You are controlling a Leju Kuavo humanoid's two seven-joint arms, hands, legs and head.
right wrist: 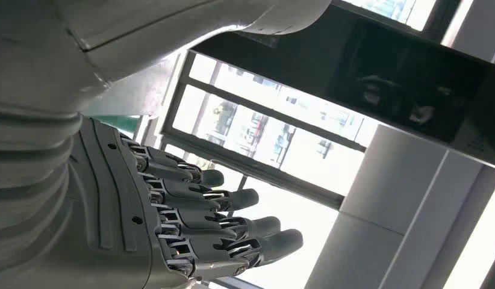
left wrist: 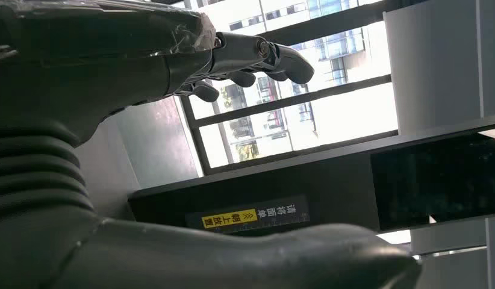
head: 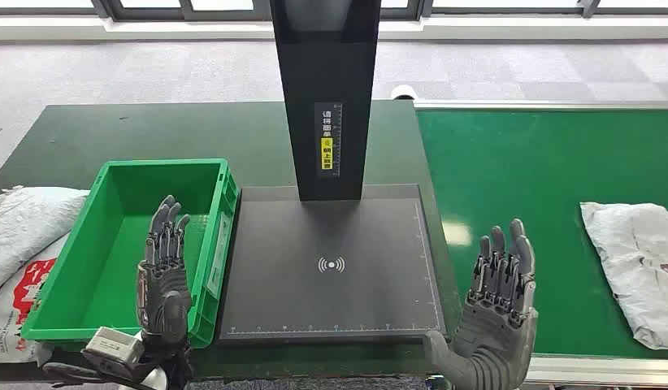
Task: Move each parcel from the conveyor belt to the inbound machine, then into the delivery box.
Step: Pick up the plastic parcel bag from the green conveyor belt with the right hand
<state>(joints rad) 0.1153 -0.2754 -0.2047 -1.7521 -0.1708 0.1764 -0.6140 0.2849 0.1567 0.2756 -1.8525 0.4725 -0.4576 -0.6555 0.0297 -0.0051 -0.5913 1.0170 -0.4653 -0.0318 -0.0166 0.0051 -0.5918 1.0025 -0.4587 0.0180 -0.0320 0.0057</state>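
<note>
Left hand empty over the box, fingers apart. Right hand empty too, fingers spread, near the parcel on the belt.

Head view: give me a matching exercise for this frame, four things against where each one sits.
Things:
1. parcel
2. green crate
3. left hand
4. right hand

Places:
A. raised over the green crate
B. lying on the green conveyor belt
C. left of the dark scanner pad
D. raised between the scanner pad and the belt

Pairs: 1-B, 2-C, 3-A, 4-D
</note>
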